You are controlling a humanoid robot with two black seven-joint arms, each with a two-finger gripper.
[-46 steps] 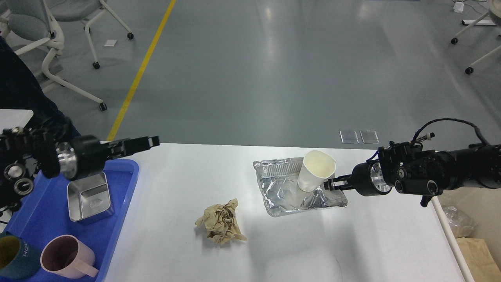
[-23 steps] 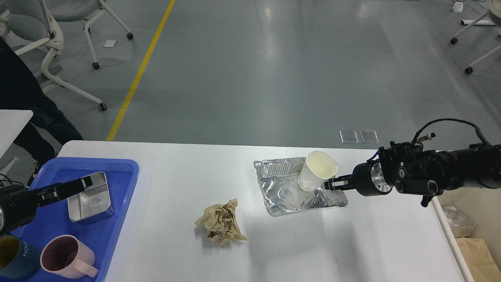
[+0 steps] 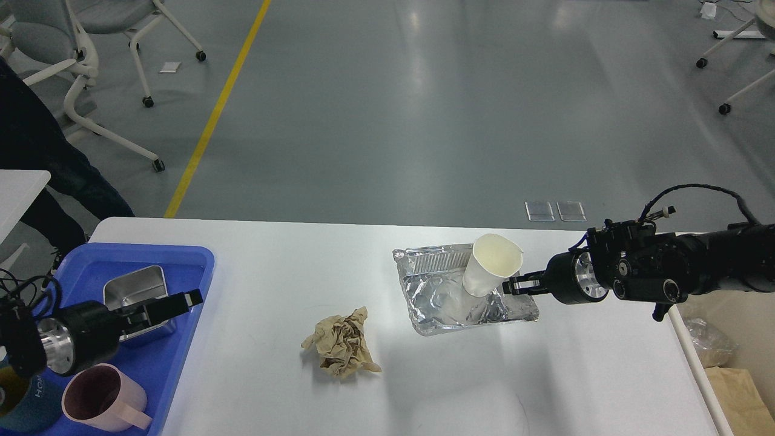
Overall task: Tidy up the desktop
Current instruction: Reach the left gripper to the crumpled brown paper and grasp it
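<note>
Right claw [image 3: 514, 284] pinching paper cup [image 3: 491, 264], apparently, over foil tray [image 3: 424, 303]; desktop [image 3: 272, 272] white.

One white desktop [image 3: 272, 387]; one corner of a second, smaller white table [image 3: 18, 191] at left.

One blue plastic tray [image 3: 175, 339]. In it: one steel rectangular container [image 3: 134, 290] and two mugs, one pink [image 3: 103, 402], one dark teal [image 3: 21, 406].

On the desktop: one crumpled brown paper ball [image 3: 342, 342], one foil tray [image 3: 436, 297], one white paper cup [image 3: 491, 265].

Two black robot arms, each with one gripper: left gripper [image 3: 175, 303], right gripper [image 3: 513, 284].

On the floor: one yellow line [image 3: 218, 109], two clear rectangular plates [image 3: 556, 211]. Wheeled chairs, partly cut off at both edges; count unclear.
</note>
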